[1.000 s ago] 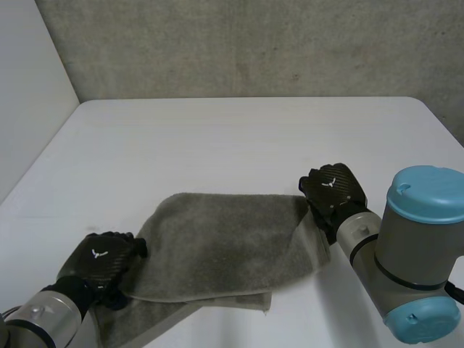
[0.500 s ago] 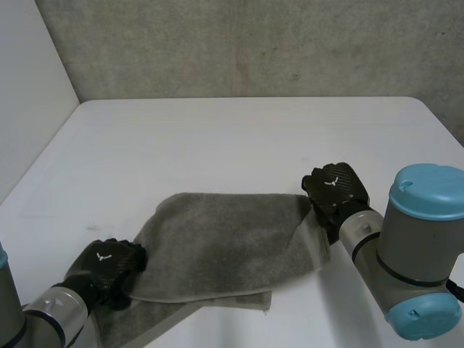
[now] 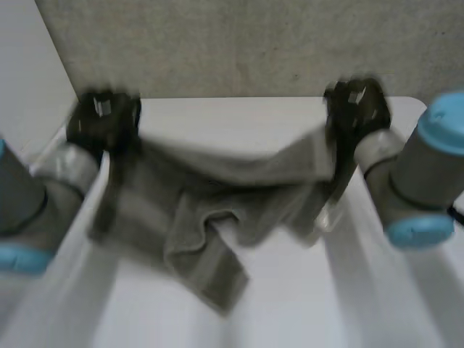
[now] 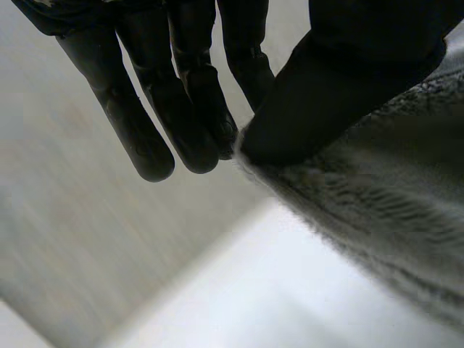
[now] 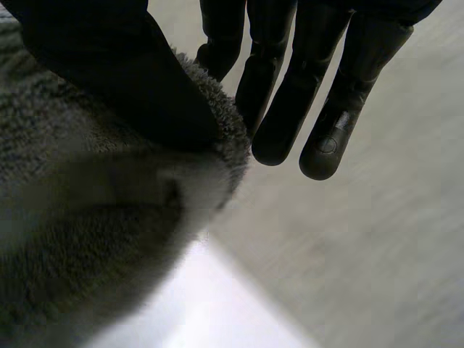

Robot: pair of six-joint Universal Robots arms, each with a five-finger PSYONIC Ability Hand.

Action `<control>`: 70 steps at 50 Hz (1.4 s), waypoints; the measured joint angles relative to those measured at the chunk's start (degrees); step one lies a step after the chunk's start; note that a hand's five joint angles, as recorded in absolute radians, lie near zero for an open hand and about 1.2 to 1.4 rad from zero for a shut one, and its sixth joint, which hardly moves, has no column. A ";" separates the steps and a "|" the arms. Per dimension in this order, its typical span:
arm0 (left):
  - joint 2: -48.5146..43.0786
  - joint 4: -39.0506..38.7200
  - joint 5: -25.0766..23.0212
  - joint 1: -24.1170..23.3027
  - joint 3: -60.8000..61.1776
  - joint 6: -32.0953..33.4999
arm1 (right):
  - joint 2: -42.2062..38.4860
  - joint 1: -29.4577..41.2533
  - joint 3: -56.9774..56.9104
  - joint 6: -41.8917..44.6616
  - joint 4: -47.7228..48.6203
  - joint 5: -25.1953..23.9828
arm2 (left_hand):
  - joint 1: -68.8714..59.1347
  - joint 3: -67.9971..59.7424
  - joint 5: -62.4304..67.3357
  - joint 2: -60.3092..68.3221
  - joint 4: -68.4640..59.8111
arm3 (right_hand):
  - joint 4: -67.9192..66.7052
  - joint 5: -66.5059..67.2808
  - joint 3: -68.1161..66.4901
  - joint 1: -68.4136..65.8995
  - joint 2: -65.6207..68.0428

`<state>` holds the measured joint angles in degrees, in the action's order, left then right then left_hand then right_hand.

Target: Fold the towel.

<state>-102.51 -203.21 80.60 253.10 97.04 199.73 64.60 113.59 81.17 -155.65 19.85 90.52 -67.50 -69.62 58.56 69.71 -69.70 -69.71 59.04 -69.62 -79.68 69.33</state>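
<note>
L hand (image 3: 101,117), upper left, pinches a towel (image 3: 217,210) corner btwn thumb and straight fingers; R hand (image 3: 355,107), upper right, does the same w/ the other corner. Risk: both pinches sit at the very edge, so a quick swing could pull a corner free, or the bunched middle could land creased. Towel hangs above the table (image 3: 304,304), mid-frame, long axis left-right btwn the hands, loose end drooping to lower centre.

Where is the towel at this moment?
In the head view the towel hangs between the left hand and the right hand, each pinching an upper corner, its middle sagging over the white table.
</note>
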 measured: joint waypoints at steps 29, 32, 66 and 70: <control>8.40 -0.11 5.89 -5.84 11.02 -12.59 | 2.72 -14.05 -11.97 2.41 -37.00 -13.56 | -0.54 -0.06 0.49 0.05 -0.03 | -0.01 0.14 0.00 -0.05 0.00; 8.41 -0.34 5.29 -6.27 12.13 -12.70 | 0.70 -14.76 -13.93 2.25 -37.45 -13.45 | -0.54 -0.06 0.49 0.05 -0.03 | -0.01 0.14 0.00 -0.08 0.00; -10.32 -2.51 4.59 -12.38 -1.69 -12.80 | 6.01 -8.20 8.36 -2.53 -23.30 -7.27 | -0.56 -0.07 0.52 0.05 -0.04 | 59.72 -57.47 60.06 69.26 -59.62; -10.47 -2.54 4.62 -12.28 -1.91 -12.82 | 6.86 -4.84 14.38 -4.21 -17.51 -7.99 | -0.56 -0.07 0.52 0.05 -0.04 | 59.72 -57.47 60.06 69.29 -59.62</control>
<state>-112.98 -205.74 85.22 240.81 95.14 186.91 71.47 108.75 95.56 -159.85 2.34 82.52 -68.07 -69.69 59.08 69.77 -69.74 -10.00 1.57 -9.55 -10.39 9.71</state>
